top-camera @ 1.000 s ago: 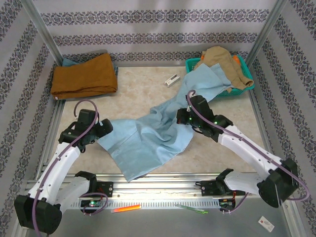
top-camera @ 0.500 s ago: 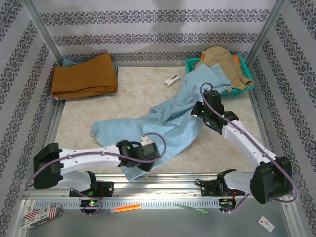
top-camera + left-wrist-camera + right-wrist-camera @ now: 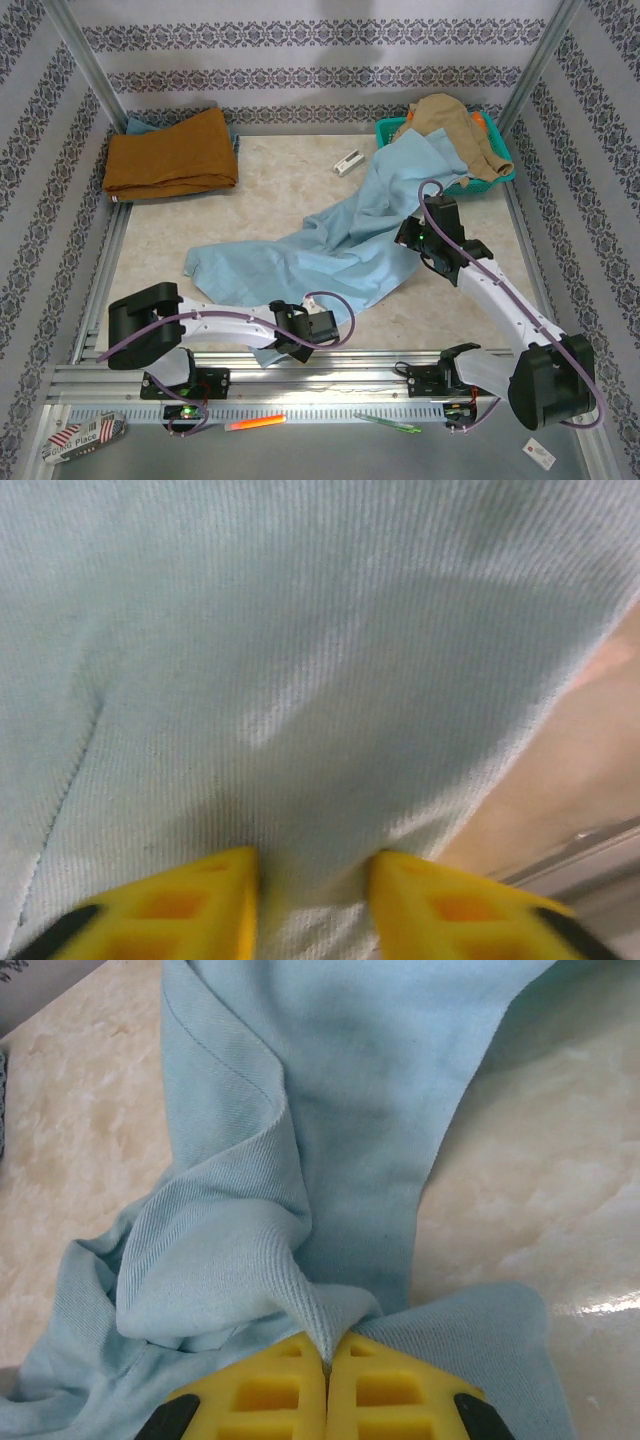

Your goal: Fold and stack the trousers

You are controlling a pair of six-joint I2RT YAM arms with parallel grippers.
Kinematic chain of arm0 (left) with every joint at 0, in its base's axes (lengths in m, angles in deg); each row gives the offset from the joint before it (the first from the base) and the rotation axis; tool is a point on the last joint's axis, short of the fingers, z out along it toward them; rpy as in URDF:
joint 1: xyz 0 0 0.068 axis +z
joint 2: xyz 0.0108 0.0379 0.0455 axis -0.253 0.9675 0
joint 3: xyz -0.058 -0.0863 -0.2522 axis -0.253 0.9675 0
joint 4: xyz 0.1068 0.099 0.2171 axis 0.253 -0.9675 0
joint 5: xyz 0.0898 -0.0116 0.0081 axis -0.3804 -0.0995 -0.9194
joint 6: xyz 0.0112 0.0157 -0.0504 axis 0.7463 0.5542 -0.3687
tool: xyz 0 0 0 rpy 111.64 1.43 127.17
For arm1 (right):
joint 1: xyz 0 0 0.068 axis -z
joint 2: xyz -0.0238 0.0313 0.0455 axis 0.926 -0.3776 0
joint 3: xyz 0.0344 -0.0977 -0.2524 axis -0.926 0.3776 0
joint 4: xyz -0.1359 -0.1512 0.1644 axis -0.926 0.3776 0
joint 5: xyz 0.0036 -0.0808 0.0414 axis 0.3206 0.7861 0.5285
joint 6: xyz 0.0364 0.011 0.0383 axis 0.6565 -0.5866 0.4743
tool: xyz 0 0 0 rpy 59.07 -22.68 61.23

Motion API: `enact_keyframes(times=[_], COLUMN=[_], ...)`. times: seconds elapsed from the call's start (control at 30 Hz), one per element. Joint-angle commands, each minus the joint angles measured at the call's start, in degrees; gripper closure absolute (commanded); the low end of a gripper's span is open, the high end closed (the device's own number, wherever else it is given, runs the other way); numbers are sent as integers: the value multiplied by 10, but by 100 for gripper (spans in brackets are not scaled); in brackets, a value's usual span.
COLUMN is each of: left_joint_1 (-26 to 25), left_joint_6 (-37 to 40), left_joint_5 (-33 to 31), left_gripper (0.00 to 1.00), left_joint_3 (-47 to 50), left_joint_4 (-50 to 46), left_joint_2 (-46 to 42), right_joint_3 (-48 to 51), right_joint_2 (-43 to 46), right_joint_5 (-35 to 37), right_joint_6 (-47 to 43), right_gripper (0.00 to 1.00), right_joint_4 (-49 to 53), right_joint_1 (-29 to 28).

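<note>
A small card with a stars-and-stripes design [image 3: 85, 437] lies on the metal ledge, well to the left of the left end effector [image 3: 322, 328] and closer to the arm bases. Its print ends in "Place"; the word before it may be "Old". A white tag [image 3: 539, 455], far to that end effector's right, carries a red mark too small to read.

The top camera looks down from high behind the near edge over the whole tabletop [image 3: 300, 180]. Both wrist cameras hang very close above the trousers [image 3: 330, 250], left by the near edge, right toward the right edge; all three share that cloth.
</note>
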Motion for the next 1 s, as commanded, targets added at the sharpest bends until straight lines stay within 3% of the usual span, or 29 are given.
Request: enact_keyframes(times=[0.0, 0.03, 0.07, 0.3, 0.53, 0.63, 0.77, 0.97], left_joint_1=[18, 18, 18, 26, 87, 154, 259, 477], left_joint_6=[-19, -21, -22, -40, -24, 21, 86, 112], left_joint_5=[7, -2, -11, -132, -239, -252, -241, -80], left_gripper=[89, 98, 100, 100, 100, 100, 100, 100], left_joint_3=[44, 40, 33, -58, -172, -211, -249, -223], left_joint_4=[31, 18, 1, -172, -289, -280, -235, -138], left_joint_2=[13, 4, -9, -175, -346, -389, -405, -378], right_joint_3=[9, 10, 10, 0, -86, -151, -248, -431], right_joint_2=[30, 38, 45, 109, 177, 153, 60, -166], right_joint_5=[-16, -18, -23, -58, -62, -45, -27, -82], right_joint_6=[-4, -4, -4, 0, -7, -21, -46, -71], right_gripper=[100, 100, 100, 100, 100, 100, 100, 100], right_joint_4=[2, 5, 6, 38, 104, 109, 96, 96], right_joint_1=[11, 13, 14, 12, -22, -54, -75, -74])
